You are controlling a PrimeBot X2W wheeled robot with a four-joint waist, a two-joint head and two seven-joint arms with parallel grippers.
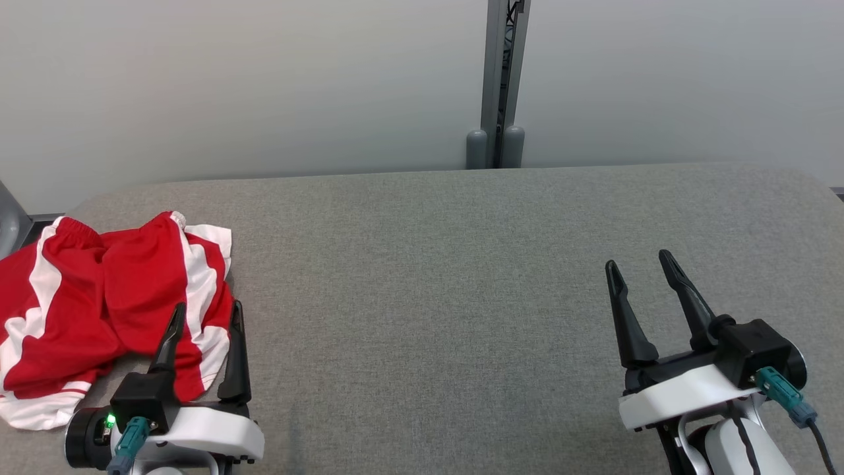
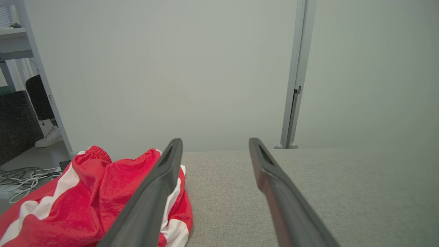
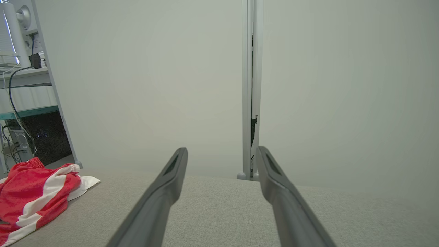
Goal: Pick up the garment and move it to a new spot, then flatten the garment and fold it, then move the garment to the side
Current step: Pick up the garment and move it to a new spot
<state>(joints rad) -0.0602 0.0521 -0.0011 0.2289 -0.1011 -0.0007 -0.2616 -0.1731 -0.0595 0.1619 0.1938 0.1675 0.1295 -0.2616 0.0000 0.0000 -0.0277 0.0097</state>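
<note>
The garment (image 1: 99, 297) is a pair of red shorts with white stripes, lying crumpled at the left end of the grey table (image 1: 435, 284). My left gripper (image 1: 206, 311) hovers open over the garment's right edge, nothing between its fingers. In the left wrist view the garment (image 2: 92, 202) lies under and left of the left finger, and the left gripper (image 2: 214, 145) points along the table toward the wall. My right gripper (image 1: 638, 258) stands open at the lower right, far from the cloth. From the right wrist the garment (image 3: 34, 192) shows at the far left, the right gripper (image 3: 221, 154) open.
A pale partition wall backs the table, with a grey post (image 1: 498, 86) at its middle. The table's left edge is close to the garment; beyond it are cables (image 2: 20, 175) on the floor, shelving (image 3: 24, 89) and a person's white shoe (image 2: 49, 137).
</note>
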